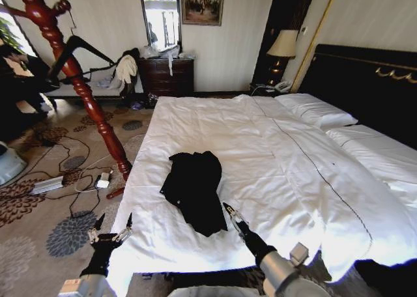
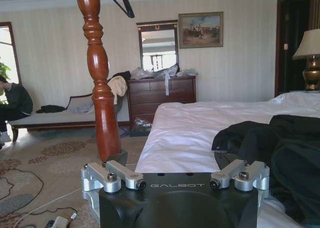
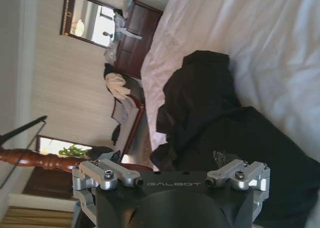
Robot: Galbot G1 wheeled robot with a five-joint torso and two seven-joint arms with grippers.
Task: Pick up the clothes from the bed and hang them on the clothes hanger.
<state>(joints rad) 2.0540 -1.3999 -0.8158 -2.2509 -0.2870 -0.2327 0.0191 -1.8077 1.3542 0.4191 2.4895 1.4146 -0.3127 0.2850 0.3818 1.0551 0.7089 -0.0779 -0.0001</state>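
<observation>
The black jacket [image 1: 194, 189] lies crumpled on the white sheet of the bed [image 1: 273, 160], near the bed's foot and toward its left edge. Its long axis runs roughly from the robot's side of the bed toward the far side, slanted slightly, with the narrower part nearest the robot.

The right hand [image 1: 229, 212] hovers just beside the near right corner of the jacket, its fingers pointing toward the cloth. In the right wrist view the jacket fills the space directly ahead of the hand [image 3: 170, 180], and the finger linkages stand spread wide with nothing between them.

The left hand [image 1: 112, 228] sits at the left edge of the bed, over the floor, with the jacket off to its right and clearly farther away. Its linkages also stand spread wide and empty in the left wrist view [image 2: 175, 180].

Judgement: the right hand is the nearer one and is better aligned for the pick.

The clothes hanger [image 1: 79, 47] hangs on the red-brown wooden stand [image 1: 78, 82], to the left of the bed and well apart from the jacket.
</observation>
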